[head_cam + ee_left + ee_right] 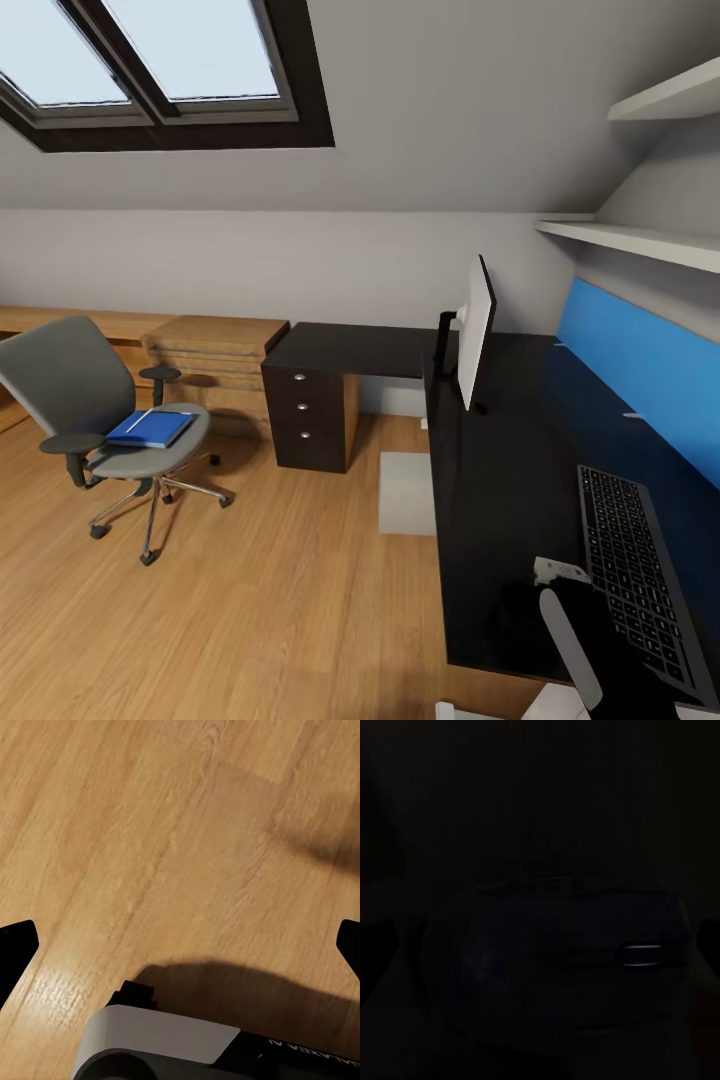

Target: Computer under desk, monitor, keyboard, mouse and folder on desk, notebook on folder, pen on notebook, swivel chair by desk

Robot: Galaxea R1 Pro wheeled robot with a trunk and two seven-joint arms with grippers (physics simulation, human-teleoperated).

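We judge the step in hand to be the mouse: it must end on the worktop beside the keyboard [635, 580]. In the right wrist view the mouse [510, 967] lies just in front of the right gripper [540, 945], on something very dark, probably the black desk [500, 520]. This view is so dim that we cannot tell whether the jaws are apart or pressed on the mouse. In the head view the right arm [570, 640] is low over the near end of the worktop, just beside the keyboard.

To do this step well, we would keep the mouse flat and near the keyboard's long side, not on its keys. We would part the jaws only when it rests on the worktop, then lift straight up so it does not slide.

The long axis of the mouse seems to run from one finger toward the other, with the wheel end near one finger. A grip would therefore fall on its two ends, which are rounded and may slip. Turning the wrist to take its flanks looks safer.

The keyboard's long axis runs away from us, along the blue back panel [640, 360]. The monitor [477, 330] stands further along the worktop, edge-on to us.

The left gripper [180, 945] hangs over the wooden floor [150, 832] with jaws wide apart and nothing between them. The folder [150, 430] is still on the chair [90, 400], well apart from the desk.
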